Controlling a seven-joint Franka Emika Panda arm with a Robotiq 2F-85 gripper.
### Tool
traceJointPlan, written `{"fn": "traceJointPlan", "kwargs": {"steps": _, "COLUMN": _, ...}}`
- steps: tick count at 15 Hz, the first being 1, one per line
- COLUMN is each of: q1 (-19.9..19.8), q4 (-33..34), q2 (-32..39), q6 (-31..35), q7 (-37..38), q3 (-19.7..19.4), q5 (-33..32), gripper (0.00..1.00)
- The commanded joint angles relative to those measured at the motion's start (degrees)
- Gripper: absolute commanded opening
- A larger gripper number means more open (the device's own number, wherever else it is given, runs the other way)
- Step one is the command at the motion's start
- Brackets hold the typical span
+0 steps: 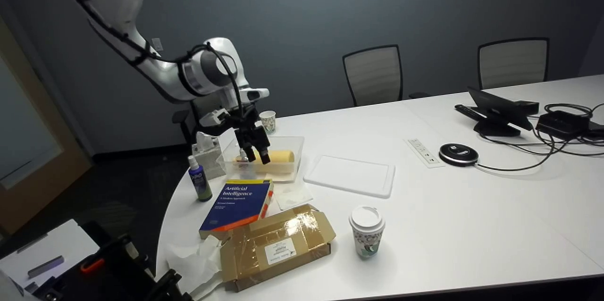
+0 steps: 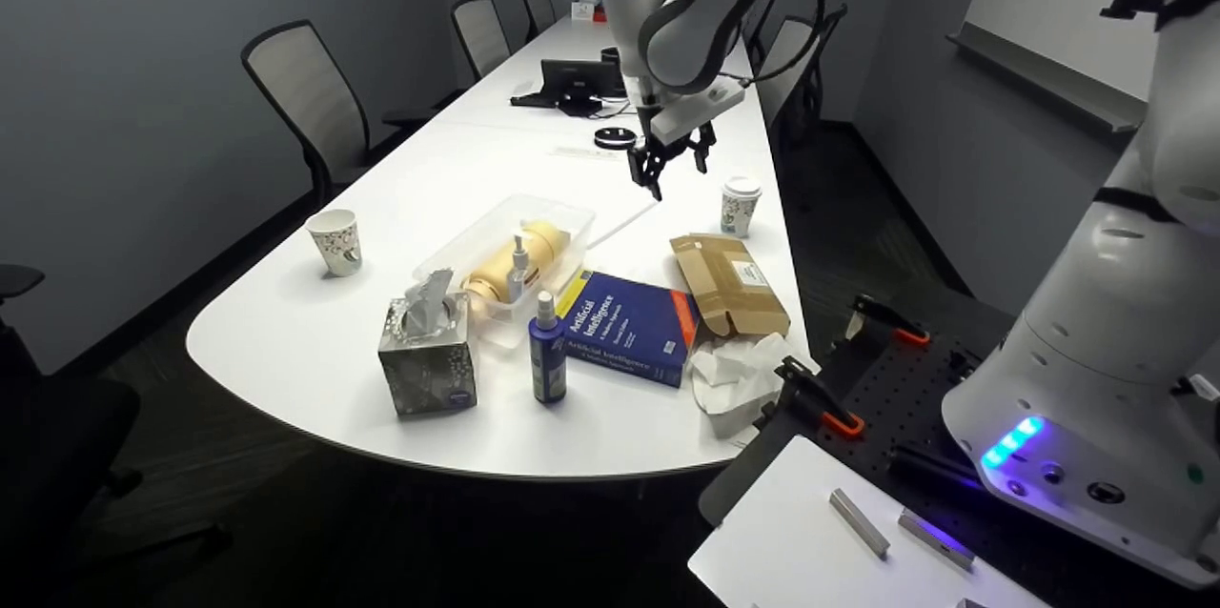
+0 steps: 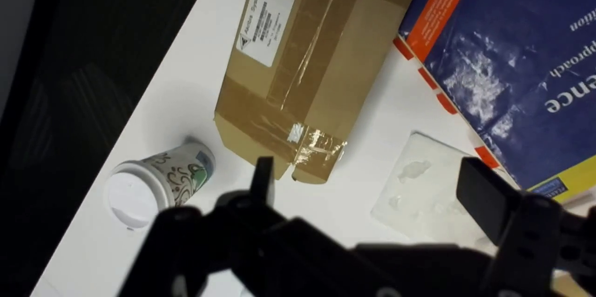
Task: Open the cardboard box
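Observation:
The cardboard box [image 1: 257,239] lies flat on the white table, tan-brown, with shiny tape and a white label [image 1: 280,251] on top. It also shows in an exterior view [image 2: 729,279] and at the top of the wrist view [image 3: 326,55]. Its end flaps stick out; its top looks closed. My gripper [image 1: 258,157] is open and empty, above the table and apart from the box. In an exterior view the gripper [image 2: 678,177] hangs over the table beyond the box. In the wrist view its spread fingers [image 3: 368,180] lie below the box's near end flaps.
The dark blue book [image 1: 240,204] lies against the box. A lidded paper cup [image 1: 367,232] stands beside it. Crumpled white paper [image 2: 739,374] lies at its other end. A clear bin [image 2: 581,222], spray bottle [image 2: 548,355], tissue box [image 2: 429,355] and white board [image 1: 350,176] are nearby.

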Motion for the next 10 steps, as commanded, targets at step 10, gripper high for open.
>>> {"fn": "traceJointPlan", "kwargs": {"steps": 10, "q1": 10.8, "q4": 18.1, "q2": 26.3, "q6": -8.0, "q7": 10.1, "q3": -9.6, "q5": 1.5, "gripper": 1.0}}
